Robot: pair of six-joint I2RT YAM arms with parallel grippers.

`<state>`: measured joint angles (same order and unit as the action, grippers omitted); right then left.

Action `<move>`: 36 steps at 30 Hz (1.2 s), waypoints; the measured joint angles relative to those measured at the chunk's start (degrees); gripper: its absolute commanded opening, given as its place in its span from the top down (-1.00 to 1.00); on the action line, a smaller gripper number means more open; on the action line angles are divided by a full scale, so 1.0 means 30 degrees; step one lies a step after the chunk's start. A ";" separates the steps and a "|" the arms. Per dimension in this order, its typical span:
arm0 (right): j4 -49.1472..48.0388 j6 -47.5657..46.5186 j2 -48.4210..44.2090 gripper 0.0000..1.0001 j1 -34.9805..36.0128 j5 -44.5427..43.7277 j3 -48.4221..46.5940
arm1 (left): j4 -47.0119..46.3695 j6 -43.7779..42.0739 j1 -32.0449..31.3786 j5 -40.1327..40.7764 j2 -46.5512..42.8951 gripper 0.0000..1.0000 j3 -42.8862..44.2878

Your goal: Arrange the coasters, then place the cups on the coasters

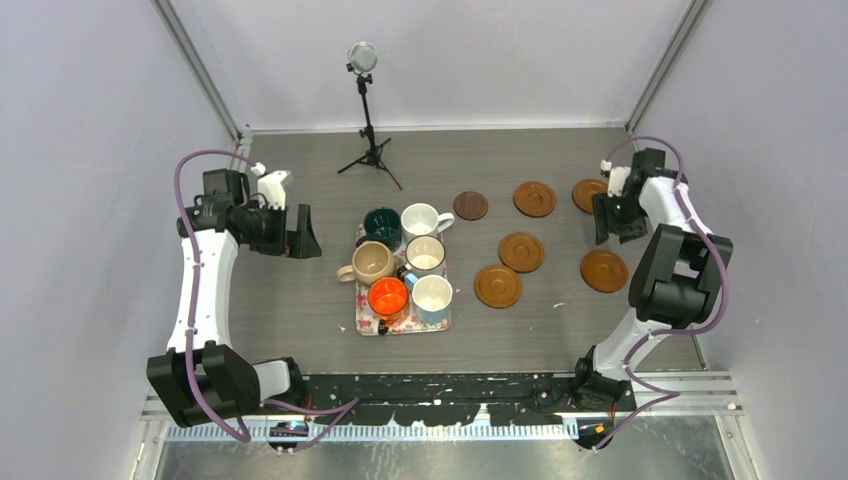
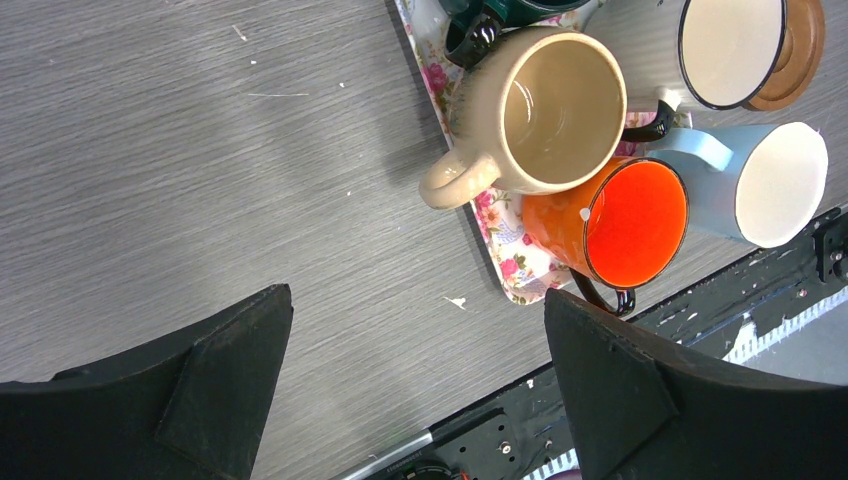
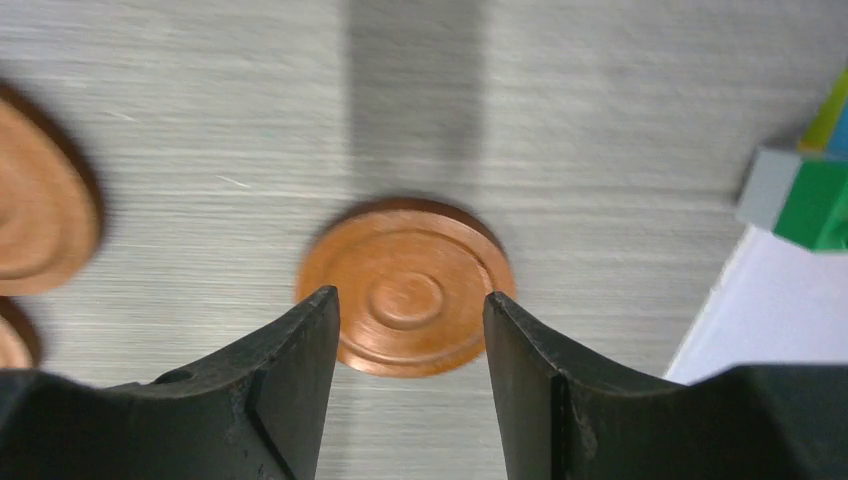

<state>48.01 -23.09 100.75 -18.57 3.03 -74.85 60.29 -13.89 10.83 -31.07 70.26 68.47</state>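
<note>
Your right tool (image 3: 410, 300) hangs low over one orange-brown coaster (image 3: 405, 260). Its two black fingers (image 3: 290, 380) are partly spread. One finger shows over each side of the coaster, and they are not pinching it. The coaster lies flat on the table (image 3: 600, 100). From the top camera, the right tool (image 1: 612, 220) is at the far right of the table, and this coaster (image 1: 586, 192) peeks out just beside it. Your left tool (image 2: 420, 390) is spread as wide as it goes and holds nothing. It hangs over bare table to the left of the tray (image 1: 405, 322). I think the job is at its first part. All six coasters are out on the right half of the table, but they sit in a loose bunch and not in a neat row. The small dark coaster (image 1: 470, 205) is the one nearest the tray. No cup is on a coaster yet. All six cups are packed close together on the flowery tray: the dark green cup (image 1: 382, 225), two white cups (image 1: 420, 218), the beige cup (image 2: 545, 110), the orange cup (image 2: 635, 220) and the light blue cup (image 2: 730, 180). So you need to finish setting out the coasters, and then move every cup. The coaster under your right tool is round, flat and thin. It has rings in the middle and a raised rim. The picture of it is a bit blurry.
</note>
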 measured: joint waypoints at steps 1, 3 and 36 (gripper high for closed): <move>0.0036 0.0291 -0.0109 -0.21 0.0393 0.0233 -0.0204 | 0.0000 0.0000 0.0000 0.0007 0.0000 -0.99 0.0000; 0.0058 0.0852 -0.0255 -0.22 0.1486 0.0568 -0.0481 | 0.0000 0.0007 0.0000 0.0007 0.0000 -1.00 0.0000; -0.3045 0.4248 0.1872 -0.09 0.8743 -0.0335 0.1479 | 0.0226 0.0000 0.0000 0.0015 -0.0007 -0.99 0.0000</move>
<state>38.87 -10.35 106.37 7.66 2.02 -70.41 60.97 -13.89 10.83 -31.03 70.24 68.47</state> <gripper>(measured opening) 0.567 0.996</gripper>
